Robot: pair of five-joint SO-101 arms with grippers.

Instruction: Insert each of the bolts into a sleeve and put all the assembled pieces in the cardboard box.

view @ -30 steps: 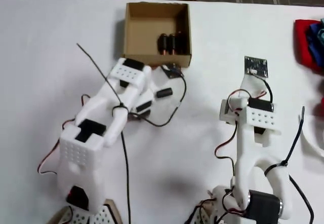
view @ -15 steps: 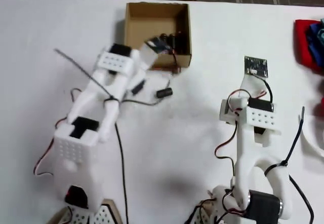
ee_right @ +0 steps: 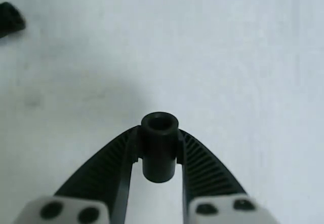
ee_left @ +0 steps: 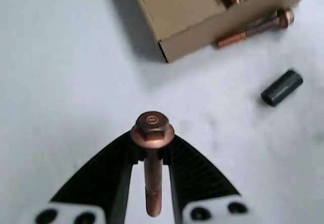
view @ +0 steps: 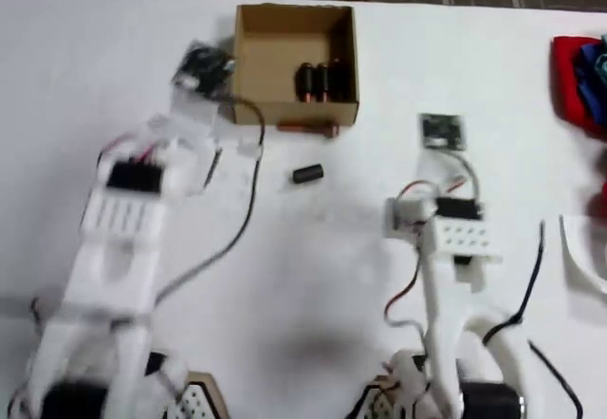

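Tabletop [view: 332, 277] shows one bare bolt [ee_left: 152, 173] [view: 305, 128], one empty sleeve [ee_right: 160, 148] [view: 307, 173].

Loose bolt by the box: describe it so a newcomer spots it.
Find the cardboard box at the table's far side. A copper bolt lies along the outside of its near wall. Unlike the left gripper's held bolt and the pieces inside the box, it is unheld and sleeveless.

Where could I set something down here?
Bare table between left arm and right arm, short of the loose sleeve; also between the cardboard box and the red cloth. Crowded in front of the box, where a loose bolt and the sleeve lie.
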